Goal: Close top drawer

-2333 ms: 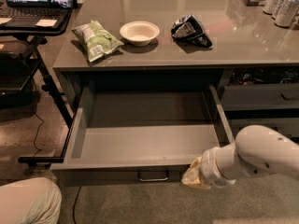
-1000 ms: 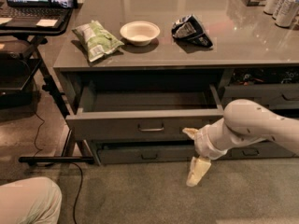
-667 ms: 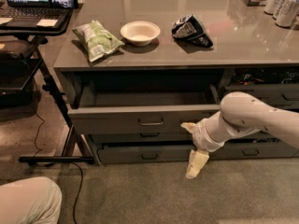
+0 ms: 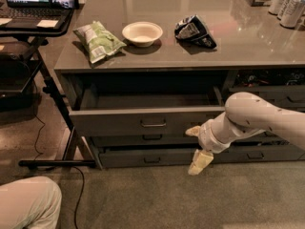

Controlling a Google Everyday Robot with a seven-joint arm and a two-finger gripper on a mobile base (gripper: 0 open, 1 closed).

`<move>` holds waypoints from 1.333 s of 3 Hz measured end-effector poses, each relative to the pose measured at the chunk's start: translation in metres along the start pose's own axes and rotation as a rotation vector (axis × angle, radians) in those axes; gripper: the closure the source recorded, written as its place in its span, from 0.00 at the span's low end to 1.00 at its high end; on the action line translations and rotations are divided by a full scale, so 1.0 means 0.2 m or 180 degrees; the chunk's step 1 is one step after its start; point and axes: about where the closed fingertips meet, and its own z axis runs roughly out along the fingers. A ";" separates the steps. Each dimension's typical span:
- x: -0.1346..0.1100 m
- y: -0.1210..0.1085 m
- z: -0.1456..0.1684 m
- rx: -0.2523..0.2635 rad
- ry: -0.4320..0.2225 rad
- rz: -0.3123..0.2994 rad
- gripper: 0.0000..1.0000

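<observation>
The top drawer [image 4: 119, 123] is a wide dark-grey box under the counter top. It stands a short way out of the cabinet, and a strip of its grey inside [image 4: 143, 100] shows. Its flat front has a small silver bar pull [image 4: 153, 124] at the centre. My gripper [image 4: 196, 147] is at the right part of the drawer front, below the white arm [image 4: 252, 116]. Its pale fingers are spread apart and empty. The upper finger [image 4: 193, 130] lies against the lower edge of the drawer front. The lower finger [image 4: 200, 161] hangs down in front of the lower drawers.
Two shallower drawers [image 4: 152, 138] sit below. On the counter [image 4: 248, 46] lie a green chip bag [image 4: 97, 41], a white bowl [image 4: 142, 33] and a dark bag [image 4: 194, 31]; cans [image 4: 286, 1] stand far right. A laptop stand [image 4: 35, 20] is left. A beige shape [image 4: 26, 204] sits low left.
The top drawer has slid from wide open to partly open. My gripper has moved with its front toward the cabinet.
</observation>
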 end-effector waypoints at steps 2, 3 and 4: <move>0.03 -0.04 0.00 0.0104 -0.0078 0.0033 0.66; 0.07 -0.14 -0.02 0.0322 -0.0133 0.0031 0.89; 0.09 -0.26 -0.04 0.0487 -0.0163 -0.0017 1.00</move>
